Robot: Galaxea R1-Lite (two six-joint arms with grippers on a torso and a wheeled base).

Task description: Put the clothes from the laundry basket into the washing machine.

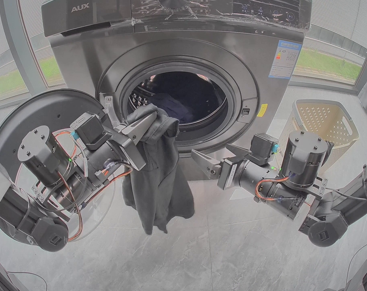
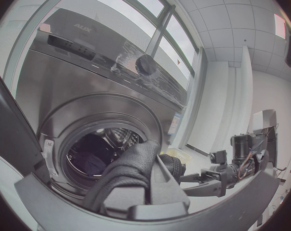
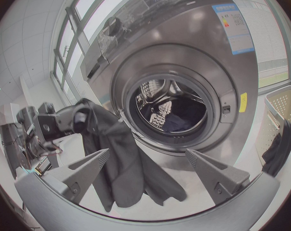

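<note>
Where the washing machine [image 1: 175, 57] stands against the windows, its round door [image 1: 42, 110] is swung fully open toward the robot's left. This leaves the drum mouth [image 1: 183, 98] unblocked, and dark clothes [image 1: 173, 106] already lie inside, behind the rim. Open grey floor [image 1: 232, 243] spreads in front of the machine and between the two arms. The left gripper [image 1: 150, 120] is clamped on the top of a dark grey garment [image 1: 159, 178], held just in front of the lower left edge of the drum mouth. The upper fold bunches over the fingers [image 2: 164, 183] and comes right up to the rim, though contact with it cannot be judged. The rest hangs straight down before the machine's lower panel, and whether the hem meets the floor is unclear. The right gripper [image 1: 209, 151] is spread wide with nothing between its fingers. It sits low in front of the machine, to the right of the hanging garment and apart from it, pointing toward the drum side. The laundry basket [image 1: 345, 110] stands on the floor near the machine's right front corner, behind the right arm, and a dark cloth [image 3: 280, 151] drapes over its rim.
</note>
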